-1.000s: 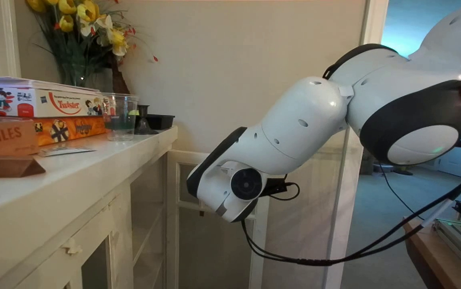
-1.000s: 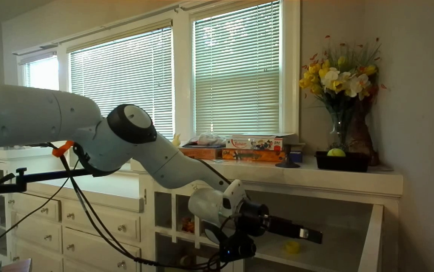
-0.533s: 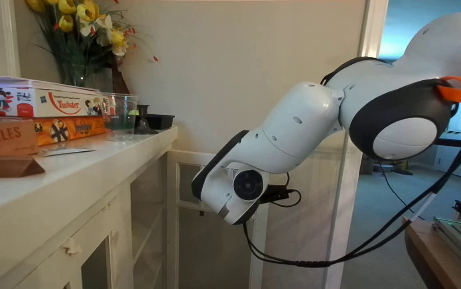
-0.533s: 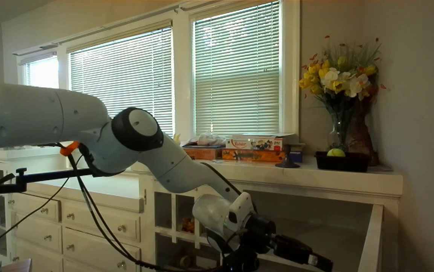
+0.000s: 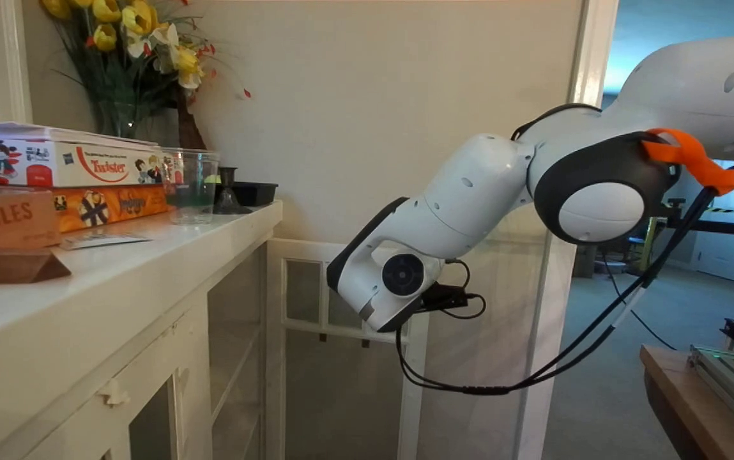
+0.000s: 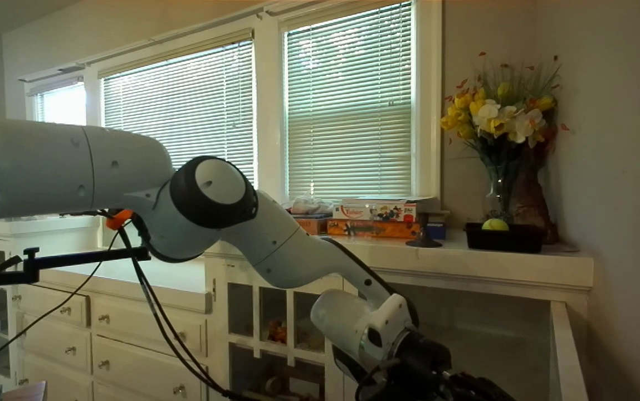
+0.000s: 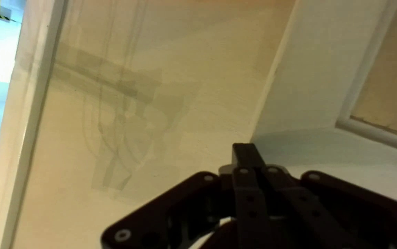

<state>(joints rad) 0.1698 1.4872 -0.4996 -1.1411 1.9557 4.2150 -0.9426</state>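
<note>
My gripper [image 7: 248, 152] is shut, its dark fingers pressed together with nothing visible between them. In the wrist view the fingertips overlap the edge of a white framed cabinet door [image 7: 309, 76]; I cannot tell whether they touch it. The same door stands open in both exterior views [image 5: 276, 370] [image 6: 569, 351]. In an exterior view the gripper [image 6: 478, 387] is at the bottom edge, partly cut off, left of the door and in front of the open cabinet [image 6: 498, 351]. In an exterior view the gripper is hidden behind the wrist [image 5: 402, 275].
The white cabinet top [image 5: 149, 281] bears a Twister box [image 5: 105, 164], an orange game box [image 5: 111, 206], a clear cup [image 5: 191, 185], a black tray [image 6: 503, 239] with a tennis ball, and flowers [image 6: 501, 120]. A wooden table [image 5: 680, 390] stands at right. Cables [image 5: 501, 388] hang below the arm.
The arm has moved right and down in an exterior view, taking the gripper toward the frame's bottom edge. The cabinet door has swung rightward there, opening wider. The gripper stays empty.
</note>
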